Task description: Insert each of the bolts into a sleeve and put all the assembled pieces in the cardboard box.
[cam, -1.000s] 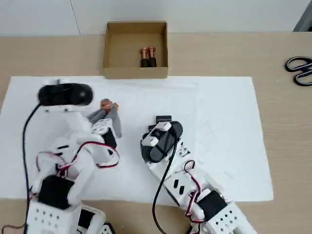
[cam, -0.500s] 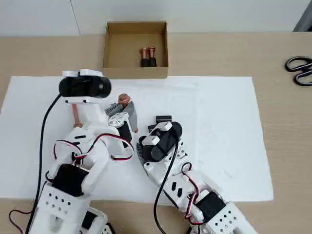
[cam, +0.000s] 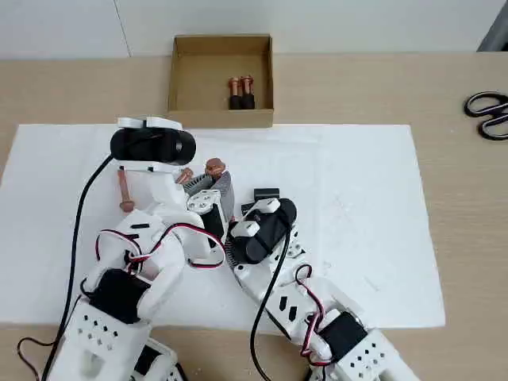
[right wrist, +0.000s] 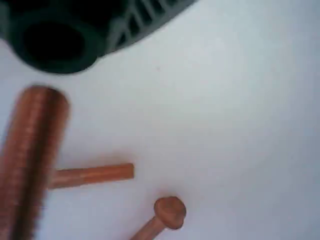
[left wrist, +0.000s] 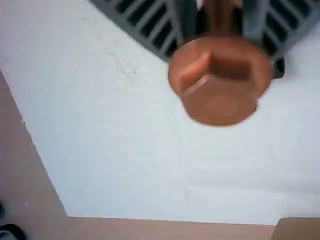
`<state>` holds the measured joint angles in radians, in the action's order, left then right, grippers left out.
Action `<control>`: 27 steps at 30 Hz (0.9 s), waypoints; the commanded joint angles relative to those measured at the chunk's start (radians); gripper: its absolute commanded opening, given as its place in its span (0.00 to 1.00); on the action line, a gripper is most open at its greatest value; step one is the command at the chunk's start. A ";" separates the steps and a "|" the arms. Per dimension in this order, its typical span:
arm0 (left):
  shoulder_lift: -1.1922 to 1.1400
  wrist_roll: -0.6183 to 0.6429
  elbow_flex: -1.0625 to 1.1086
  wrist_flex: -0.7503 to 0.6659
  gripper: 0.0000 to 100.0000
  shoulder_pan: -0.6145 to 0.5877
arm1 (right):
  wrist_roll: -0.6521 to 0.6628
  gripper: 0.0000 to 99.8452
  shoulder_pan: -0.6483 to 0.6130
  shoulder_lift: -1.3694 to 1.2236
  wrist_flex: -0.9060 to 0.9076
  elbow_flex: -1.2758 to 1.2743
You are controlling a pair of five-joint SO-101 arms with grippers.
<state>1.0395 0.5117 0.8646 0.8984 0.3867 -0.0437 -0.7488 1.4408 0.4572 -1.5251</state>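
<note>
Left gripper (left wrist: pixel 220 17) clamps a copper hex bolt (left wrist: pixel 220 80) over the white paper (cam: pixel 357 198), shank cut off, while any hold of the right gripper (right wrist: pixel 65 20) on a black sleeve (right wrist: pixel 50 45) cannot be told, and two assembled pieces (cam: pixel 240 93) lie in the cardboard box (cam: pixel 190 79).

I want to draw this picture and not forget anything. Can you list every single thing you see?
cardboard box: one, brown, on the table beyond the paper
assembled pieces: two, copper bolts in black sleeves, side by side in the box
loose bolts: two, copper, lying on the paper
held bolt: one, copper, in the left gripper
sleeves: black, one in the right gripper, others on the paper
paper: one sheet, white, spread on the table
scissors: one pair, dark, on the table off the paper
table: one, light wood
left gripper: one, grey, shut on the held bolt
right gripper: one, grey, shut on a sleeve
</note>
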 commanded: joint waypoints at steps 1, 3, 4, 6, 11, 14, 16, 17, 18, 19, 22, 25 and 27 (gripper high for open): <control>0.005 0.005 0.012 0.002 0.01 0.008 | -0.006 0.00 -0.005 0.022 -0.025 0.011; 0.005 0.005 0.018 0.002 0.01 0.008 | -0.006 0.00 -0.005 0.022 -0.025 0.011; 0.005 0.005 0.018 0.003 0.01 0.008 | -0.006 0.00 -0.005 0.022 -0.025 0.011; 0.005 0.005 0.019 0.003 0.01 0.008 | -0.006 0.00 -0.005 0.022 -0.025 0.012; 0.005 0.005 0.054 -0.002 0.01 0.008 | -0.006 0.00 -0.005 0.022 -0.025 0.012; 0.005 0.005 0.061 -0.003 0.01 0.009 | -0.006 0.00 -0.005 0.022 -0.025 0.012; 0.005 0.005 0.061 -0.003 0.01 0.009 | -0.006 0.00 -0.005 0.022 -0.025 0.012; 0.005 0.005 0.059 -0.003 0.01 0.009 | -0.006 0.00 -0.005 0.022 -0.025 0.012; 0.005 0.005 0.058 -0.003 0.01 0.009 | -0.006 0.00 -0.005 0.022 -0.025 0.012; 0.005 0.005 0.056 -0.003 0.01 0.009 | -0.006 0.00 -0.005 0.022 -0.025 0.012; 0.006 0.018 0.054 -0.003 0.01 0.015 | -0.006 0.00 -0.005 0.022 -0.025 0.012; 0.006 0.038 0.054 0.000 0.01 0.041 | -0.006 0.00 -0.005 0.022 -0.025 0.012; 0.006 0.035 0.054 0.002 0.01 0.040 | -0.006 0.00 -0.005 0.022 -0.025 0.012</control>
<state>1.0411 0.5424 0.9260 0.8984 0.4189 -0.0437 -0.7472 1.4408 0.4572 -1.5267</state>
